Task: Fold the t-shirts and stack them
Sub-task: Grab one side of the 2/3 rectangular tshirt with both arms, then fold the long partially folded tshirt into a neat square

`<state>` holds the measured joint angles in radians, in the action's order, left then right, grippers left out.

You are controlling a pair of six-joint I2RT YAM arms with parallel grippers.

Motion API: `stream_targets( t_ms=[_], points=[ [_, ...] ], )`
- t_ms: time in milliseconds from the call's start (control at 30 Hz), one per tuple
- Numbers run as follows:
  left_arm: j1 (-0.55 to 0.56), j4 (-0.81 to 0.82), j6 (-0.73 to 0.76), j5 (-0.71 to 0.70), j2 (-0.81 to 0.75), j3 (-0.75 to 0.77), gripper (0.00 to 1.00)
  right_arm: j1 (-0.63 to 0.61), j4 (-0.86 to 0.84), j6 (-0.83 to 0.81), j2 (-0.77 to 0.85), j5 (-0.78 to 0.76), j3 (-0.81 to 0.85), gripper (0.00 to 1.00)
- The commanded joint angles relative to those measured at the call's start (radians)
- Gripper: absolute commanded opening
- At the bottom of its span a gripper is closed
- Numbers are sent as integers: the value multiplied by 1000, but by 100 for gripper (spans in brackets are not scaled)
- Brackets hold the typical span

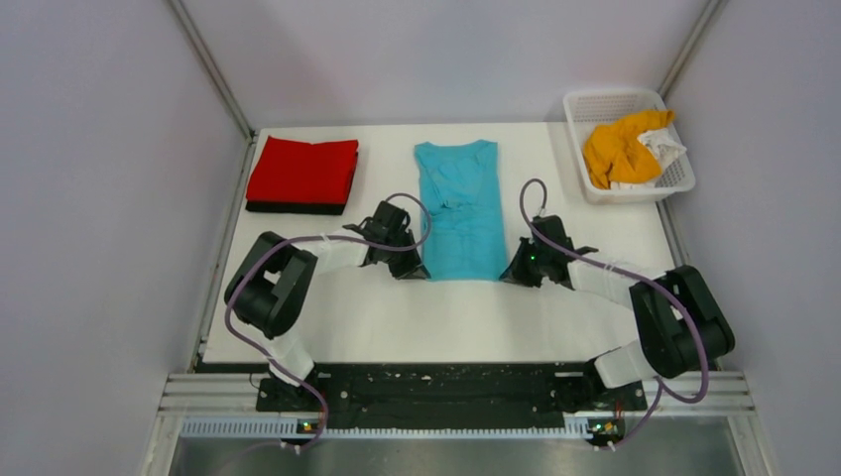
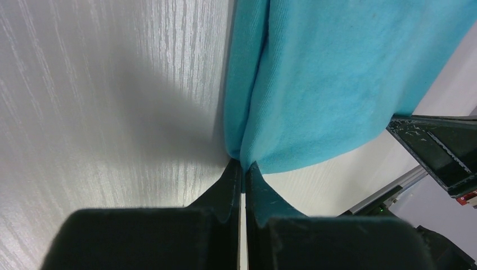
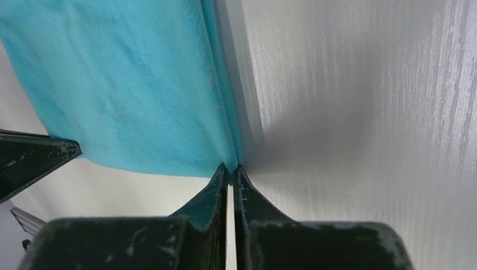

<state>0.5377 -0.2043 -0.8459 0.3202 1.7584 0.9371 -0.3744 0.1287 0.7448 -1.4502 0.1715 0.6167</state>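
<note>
A turquoise t-shirt [image 1: 458, 208] lies lengthwise in the middle of the white table, sides folded in, collar at the far end. My left gripper [image 1: 413, 266] is shut on its near left corner, seen pinched in the left wrist view [image 2: 242, 162]. My right gripper [image 1: 512, 272] is shut on its near right corner, seen pinched in the right wrist view [image 3: 230, 166]. The turquoise cloth covers only part of the left wrist view [image 2: 337, 79] and the right wrist view [image 3: 124, 84]. A folded red t-shirt [image 1: 303, 170] lies on a black one [image 1: 295, 207] at the far left.
A white mesh basket [image 1: 678, 183] at the far right corner holds an orange shirt [image 1: 617, 149] and a white one [image 1: 662, 149]. Bare white table [image 1: 446, 317] lies between the turquoise shirt and the arm bases. Grey walls close in both sides.
</note>
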Motion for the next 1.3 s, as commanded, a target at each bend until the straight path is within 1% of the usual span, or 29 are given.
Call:
stream_targets(
  t_ms=[0, 167, 233, 333, 433, 500, 600, 700, 767, 867, 933, 1033, 1133, 1267],
  points=[
    [5, -7, -3, -42, -56, -80, 0, 5, 35, -13, 43, 44, -50, 0],
    [52, -42, -49, -89, -227, -228, 0, -30, 171, -17, 210, 115, -119, 0],
    [87, -62, -97, -89, -313, -291, 0, -59, 237, 1, 299, 196, -144, 0],
    [167, -140, -168, -116, -460, -358, 0, -144, 347, 65, 452, 274, -172, 0],
    [273, -261, -249, -167, -621, -377, 0, -236, 426, 145, 560, 343, -186, 0],
    [331, -313, -301, -174, -696, -395, 0, -278, 453, 188, 630, 378, -190, 0],
    [376, -358, -358, -143, -784, -407, 0, -297, 531, 196, 720, 395, -162, 0],
    [413, -415, -388, -159, -847, -378, 0, -299, 624, 175, 767, 401, -126, 0],
    [416, -435, -383, -176, -870, -348, 0, -299, 656, 156, 783, 383, -111, 0],
    [414, -405, -339, -237, -874, -305, 0, -298, 648, 114, 757, 313, -68, 0],
    [411, -384, -294, -278, -857, -263, 0, -294, 652, 68, 710, 235, 8, 0],
    [375, -421, -214, -307, -799, -165, 0, -276, 672, -20, 631, 125, 124, 0],
    [294, -414, -132, -292, -736, -94, 0, -215, 653, -89, 547, 88, 205, 0],
    [155, -308, -31, -191, -632, -28, 0, -123, 582, -149, 472, 78, 273, 0]
  ],
)
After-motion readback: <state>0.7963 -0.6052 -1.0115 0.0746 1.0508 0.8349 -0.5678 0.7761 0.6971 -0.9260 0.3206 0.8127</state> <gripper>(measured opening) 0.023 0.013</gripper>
